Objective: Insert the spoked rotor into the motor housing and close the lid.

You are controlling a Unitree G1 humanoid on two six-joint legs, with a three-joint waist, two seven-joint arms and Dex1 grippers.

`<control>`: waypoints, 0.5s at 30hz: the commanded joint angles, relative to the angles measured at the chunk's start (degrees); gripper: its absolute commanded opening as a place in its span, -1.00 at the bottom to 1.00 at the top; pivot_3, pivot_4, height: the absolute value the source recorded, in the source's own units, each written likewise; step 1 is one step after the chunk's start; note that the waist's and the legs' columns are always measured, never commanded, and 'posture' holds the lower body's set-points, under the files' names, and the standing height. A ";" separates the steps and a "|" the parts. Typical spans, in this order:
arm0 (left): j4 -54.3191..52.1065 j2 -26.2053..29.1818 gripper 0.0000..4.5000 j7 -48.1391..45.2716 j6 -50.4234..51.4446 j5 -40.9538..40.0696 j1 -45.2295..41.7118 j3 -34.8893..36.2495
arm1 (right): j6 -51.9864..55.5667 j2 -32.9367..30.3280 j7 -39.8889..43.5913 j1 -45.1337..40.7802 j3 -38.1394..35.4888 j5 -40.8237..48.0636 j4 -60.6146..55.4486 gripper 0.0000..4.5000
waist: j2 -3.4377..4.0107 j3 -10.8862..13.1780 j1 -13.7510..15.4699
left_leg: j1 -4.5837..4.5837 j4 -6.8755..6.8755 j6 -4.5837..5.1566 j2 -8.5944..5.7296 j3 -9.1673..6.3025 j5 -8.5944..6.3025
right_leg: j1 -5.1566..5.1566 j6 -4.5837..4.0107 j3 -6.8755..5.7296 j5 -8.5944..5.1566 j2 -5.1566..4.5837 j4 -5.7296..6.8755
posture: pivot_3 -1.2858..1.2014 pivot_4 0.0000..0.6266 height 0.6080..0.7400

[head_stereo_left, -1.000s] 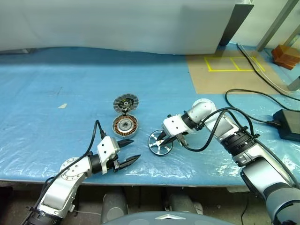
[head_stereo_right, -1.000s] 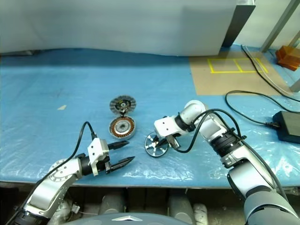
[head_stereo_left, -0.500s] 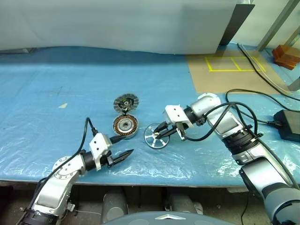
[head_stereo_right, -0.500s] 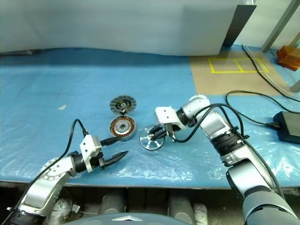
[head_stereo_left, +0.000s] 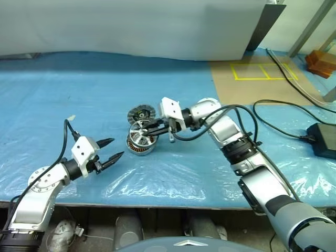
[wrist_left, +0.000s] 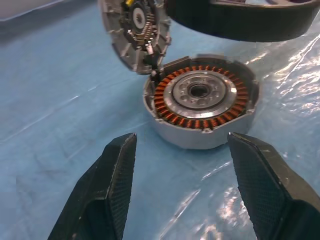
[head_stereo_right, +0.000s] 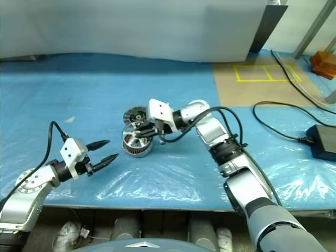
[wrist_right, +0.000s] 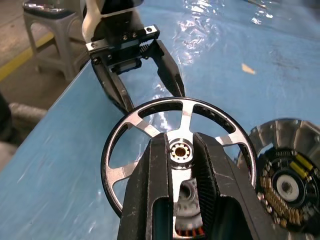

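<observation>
Right wrist view: spoked rotor [wrist_right: 177, 150] in right hand [wrist_right: 182, 165]

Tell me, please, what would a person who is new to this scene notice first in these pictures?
Most striking is the right pincer, shut on the spoked rotor and holding it just above the motor housing with its copper windings, near the middle of the blue table. The lid stands open just behind the housing. The left pincer hangs open to the left of them, holding nothing.
</observation>
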 commanded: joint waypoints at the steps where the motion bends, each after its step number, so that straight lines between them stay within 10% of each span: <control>1: -1.55 0.21 0.35 0.37 0.46 -0.97 -0.89 1.24 | 0.28 0.45 0.10 -1.16 -1.64 1.32 0.48 -0.89 | -0.02 0.01 0.22 | -0.05 0.00 0.00 0.01 -0.02 0.00 | -0.02 0.02 -0.02 0.01 0.00 0.01 | 0.03 -0.52 1.00; 15: -4.76 -1.94 0.35 2.44 2.73 0.00 -0.53 -0.75 | 5.84 6.04 -2.39 -1.82 -5.17 4.05 9.07 -0.89 | -0.02 0.01 -0.35 | -0.04 -0.04 -0.02 0.08 -0.06 0.00 | -0.08 0.02 -0.05 0.01 0.05 0.09 | 0.03 -0.52 1.00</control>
